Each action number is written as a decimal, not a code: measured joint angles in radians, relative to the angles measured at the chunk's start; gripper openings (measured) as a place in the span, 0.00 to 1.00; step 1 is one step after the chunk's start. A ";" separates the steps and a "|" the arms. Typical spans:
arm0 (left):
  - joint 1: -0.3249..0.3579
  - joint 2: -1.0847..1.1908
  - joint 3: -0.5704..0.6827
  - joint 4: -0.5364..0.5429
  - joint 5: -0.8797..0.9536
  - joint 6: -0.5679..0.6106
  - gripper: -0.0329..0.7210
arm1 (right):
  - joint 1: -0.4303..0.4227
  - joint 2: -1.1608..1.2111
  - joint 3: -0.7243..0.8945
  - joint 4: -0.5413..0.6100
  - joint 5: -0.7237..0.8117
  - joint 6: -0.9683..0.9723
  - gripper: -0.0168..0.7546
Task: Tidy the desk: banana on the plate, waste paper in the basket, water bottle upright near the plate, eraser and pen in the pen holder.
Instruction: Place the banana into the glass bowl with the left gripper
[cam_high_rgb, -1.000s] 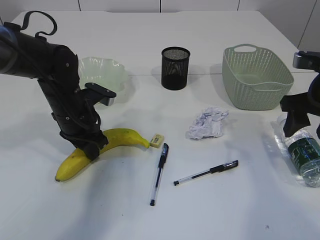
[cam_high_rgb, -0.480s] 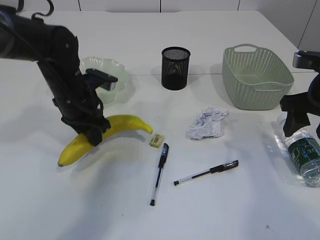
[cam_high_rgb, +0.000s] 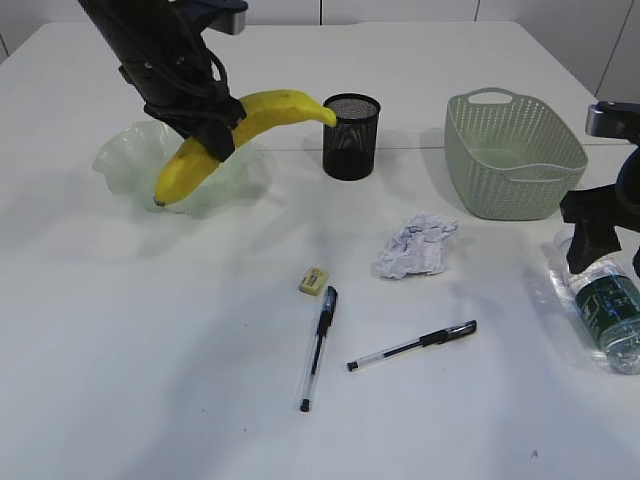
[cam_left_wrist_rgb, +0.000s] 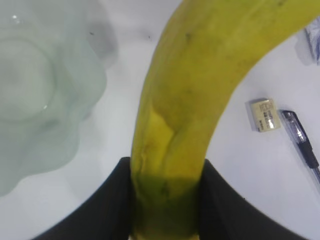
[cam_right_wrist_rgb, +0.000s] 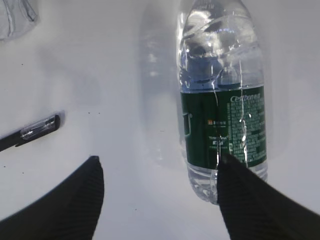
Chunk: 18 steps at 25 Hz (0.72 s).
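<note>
Yellow banana (cam_high_rgb: 245, 125) hung pinched in the left claw (cam_high_rgb: 203, 135) at upper left — not yet over the plate (cam_high_rgb: 125, 160); right claw (cam_right_wrist_rgb: 160, 187) stood spread beside the lying water bottle (cam_right_wrist_rgb: 222, 95).

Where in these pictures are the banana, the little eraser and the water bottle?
banana (cam_high_rgb: 262, 112): exterior view, its yellow middle.
eraser (cam_high_rgb: 313, 281): exterior view, its top face.
water bottle (cam_right_wrist_rgb: 223, 127): right wrist view, its green label.

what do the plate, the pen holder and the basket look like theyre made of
Plate: looks like translucent pale green plastic or glass; the desk shows through its wavy rim, so either is possible.
Pen holder: black mesh, probably metal; light passes through fine holes.
Basket: matte grey-green moulded plastic, with a woven pattern and cut-out handle.
</note>
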 joint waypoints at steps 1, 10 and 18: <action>0.000 0.000 -0.014 0.000 0.005 0.000 0.34 | 0.000 0.000 0.000 0.000 0.000 0.000 0.71; -0.002 0.000 -0.070 0.098 0.019 0.000 0.34 | 0.000 0.000 0.000 0.000 0.000 0.000 0.71; -0.002 0.000 -0.072 0.176 -0.035 0.002 0.34 | 0.000 0.000 0.000 -0.003 -0.002 0.000 0.71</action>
